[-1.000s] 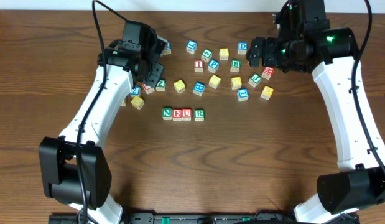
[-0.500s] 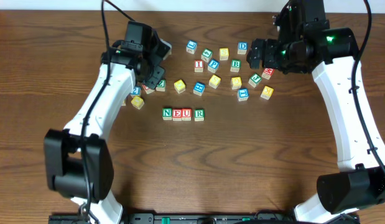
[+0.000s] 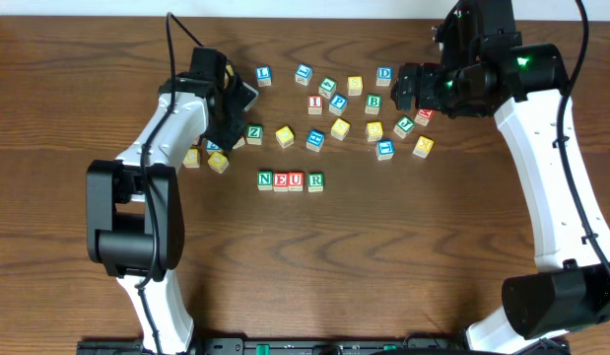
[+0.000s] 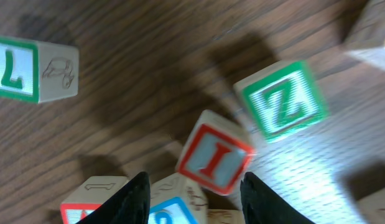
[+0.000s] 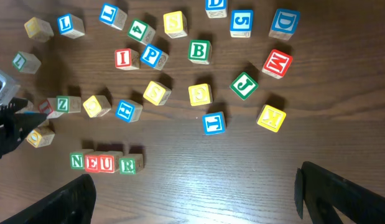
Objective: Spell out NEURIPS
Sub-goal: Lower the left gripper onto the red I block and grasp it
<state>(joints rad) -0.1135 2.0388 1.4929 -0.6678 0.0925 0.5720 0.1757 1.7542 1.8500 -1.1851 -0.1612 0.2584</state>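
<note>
The NEUR row (image 3: 290, 180) lay nearest on the tabletop (image 3: 403, 247). Behind it the left end effector (image 4: 193, 186) was released, with a tilted red I block (image 4: 214, 155) just before its fingers (image 4: 133, 199), beside the green Z block (image 4: 282, 102). Farther, the right end effector (image 5: 193, 193) hung wide open over loose letter blocks (image 5: 200, 94).

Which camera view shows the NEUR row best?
Right wrist: the NEUR row appears largest, unobstructed, letters legible. Overhead shows it whole but smaller. Left wrist misses it.
</note>
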